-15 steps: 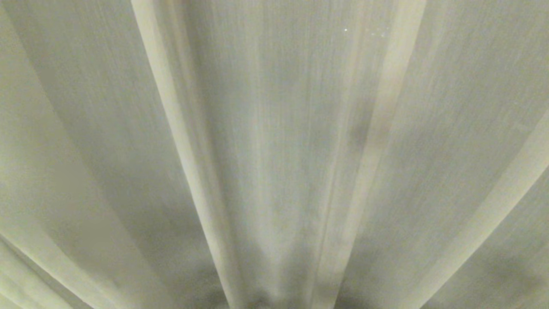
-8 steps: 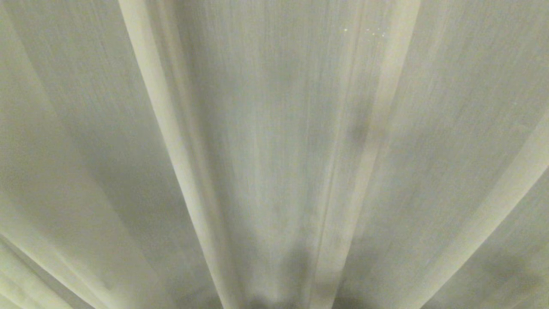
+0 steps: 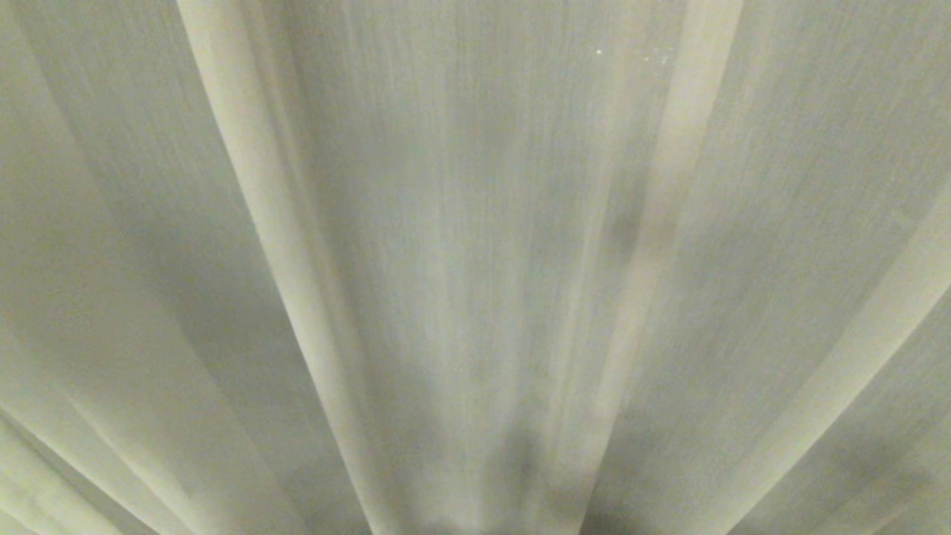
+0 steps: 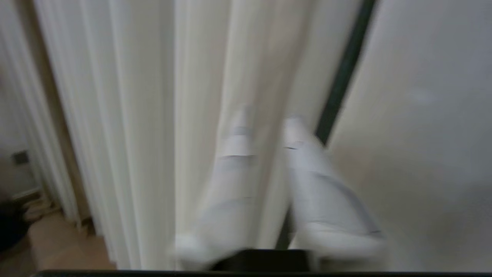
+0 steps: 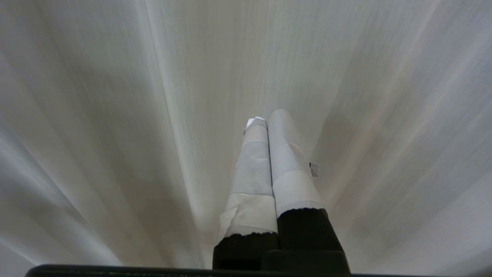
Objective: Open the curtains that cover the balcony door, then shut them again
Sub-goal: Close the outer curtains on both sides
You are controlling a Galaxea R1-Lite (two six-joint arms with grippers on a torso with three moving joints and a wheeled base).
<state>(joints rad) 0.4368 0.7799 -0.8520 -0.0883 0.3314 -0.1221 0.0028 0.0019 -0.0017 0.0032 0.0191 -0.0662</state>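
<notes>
curtains (image 3: 475, 245) fill the whole head view, pleats fanning out, drawn right across; neither arm visible there. left gripper (image 4: 265, 127) up at a hemmed curtain edge in the left wrist view, white-taped fingers (image 4: 234, 146) parted a little with a fold of fabric running between them; blurred, so cannot tell if clamped on cloth or just straddling it. just beside that edge: dark frame strip of the balcony door (image 4: 342, 77), pale glass past it. so some door already exposed at that spot, rest covered.

right gripper (image 5: 265, 119) parked, pointing into the curtain, fingers pressed together, nothing between them.

risks, as judgement:
- thin fold, slightly parted fingers: fabric could slide out on a sideways pull, leaving the panel where it hangs.
- grabbing only an outer pleat: would bunch locally, not travel along the rail.
- pulling downward rather than sideways: could load the hooks or rail, none of which are in view.
- fingertip near the door frame: could snag or knock it on the sweep.
- head view blocked by cloth: no overview to confirm progress.

counts:
- grippers: 2, one per wrist view.
- curtain panels: cannot separate them; one hemmed edge seen.
- door frame strips: 1.
- bit of tan floor (image 4: 65, 246) at the curtain foot, dark wall plate (image 4: 19, 157) near it: 1 each.
</notes>
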